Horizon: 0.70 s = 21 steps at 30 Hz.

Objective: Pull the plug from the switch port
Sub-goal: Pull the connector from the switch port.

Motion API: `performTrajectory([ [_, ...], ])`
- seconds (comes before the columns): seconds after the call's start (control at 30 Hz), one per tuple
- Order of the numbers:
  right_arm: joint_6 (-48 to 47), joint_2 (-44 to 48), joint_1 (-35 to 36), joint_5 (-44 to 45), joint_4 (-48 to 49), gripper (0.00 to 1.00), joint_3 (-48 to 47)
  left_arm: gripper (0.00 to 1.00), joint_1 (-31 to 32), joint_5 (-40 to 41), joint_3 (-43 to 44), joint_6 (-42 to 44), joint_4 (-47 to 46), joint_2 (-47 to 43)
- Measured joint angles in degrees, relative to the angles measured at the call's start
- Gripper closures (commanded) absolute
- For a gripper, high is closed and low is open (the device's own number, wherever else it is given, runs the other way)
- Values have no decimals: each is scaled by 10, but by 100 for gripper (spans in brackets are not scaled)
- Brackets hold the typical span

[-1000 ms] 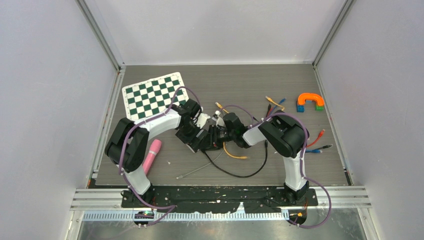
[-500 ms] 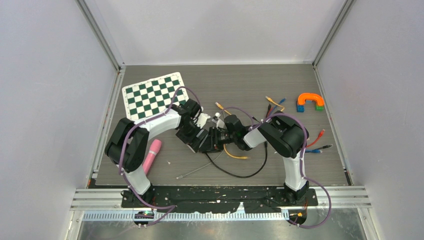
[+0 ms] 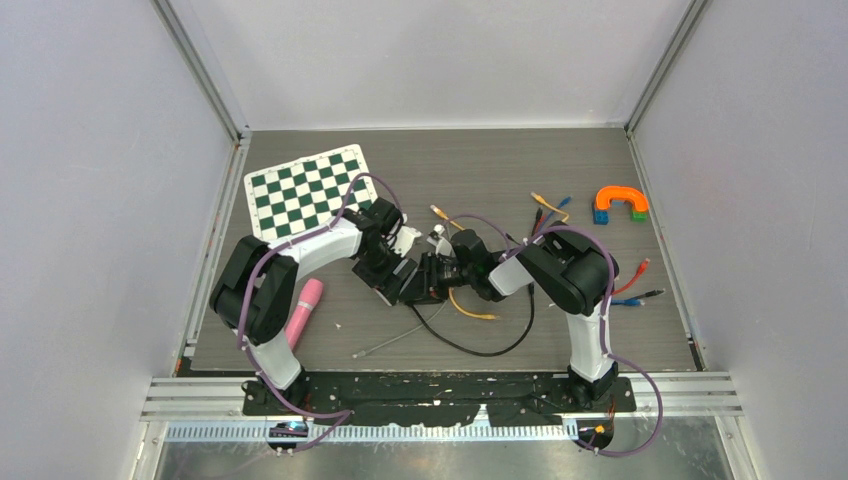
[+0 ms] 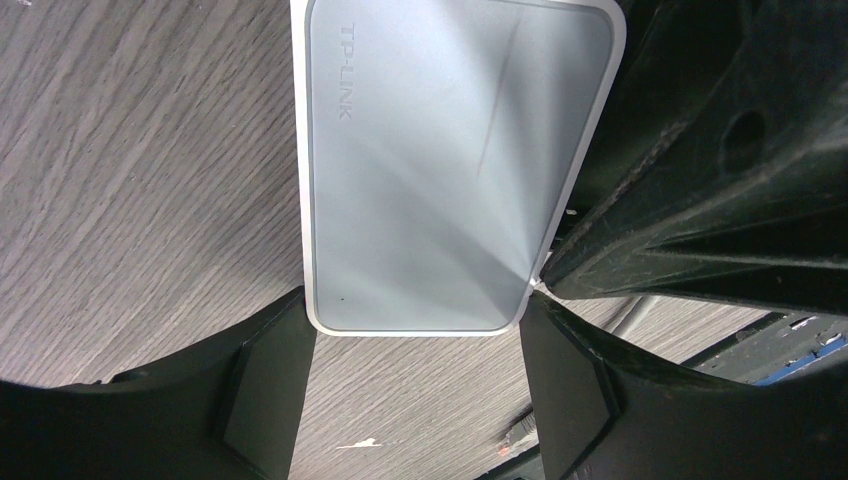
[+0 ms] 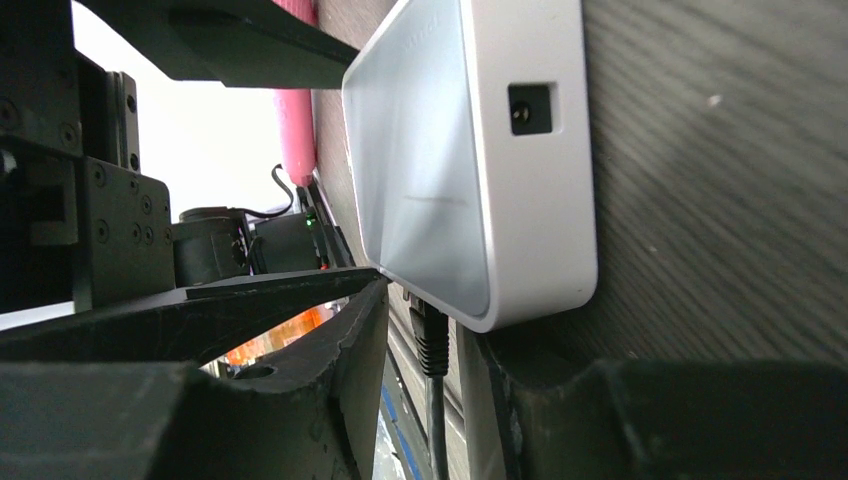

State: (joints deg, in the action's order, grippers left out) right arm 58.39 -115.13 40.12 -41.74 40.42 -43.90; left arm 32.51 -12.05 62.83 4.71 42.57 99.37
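Note:
The white TP-Link switch (image 4: 440,170) lies flat on the dark wood table. My left gripper (image 4: 415,320) is shut on its near end, a pad against each side. In the right wrist view the switch (image 5: 450,170) shows its side with a round socket. A black plug (image 5: 433,345) sits in a port on its lower edge. My right gripper (image 5: 432,320) straddles that plug, open, with a gap on each side. From above, both grippers (image 3: 400,275) (image 3: 437,272) meet at mid-table and hide most of the switch.
The plug's black cable (image 3: 480,345) loops toward the near edge, beside an orange cable (image 3: 468,308) and a grey cable (image 3: 385,345). A chessboard (image 3: 308,192) lies back left and a pink cylinder (image 3: 305,310) by the left arm. Loose cables (image 3: 635,285) and a coloured block arch (image 3: 620,203) lie right.
The right gripper has shifted slightly by the switch and its jaws stand a little wider. The left arm and the switch have not moved.

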Motion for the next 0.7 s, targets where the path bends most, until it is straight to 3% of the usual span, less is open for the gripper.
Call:
performTrajectory([
  [0.47,-2,0,-4,-3,6,94,0,60,-1,0,0,1,-2,0],
  [0.7,-20,0,-4,-6,5,95,2,60,-1,0,0,0,-2,0],
])
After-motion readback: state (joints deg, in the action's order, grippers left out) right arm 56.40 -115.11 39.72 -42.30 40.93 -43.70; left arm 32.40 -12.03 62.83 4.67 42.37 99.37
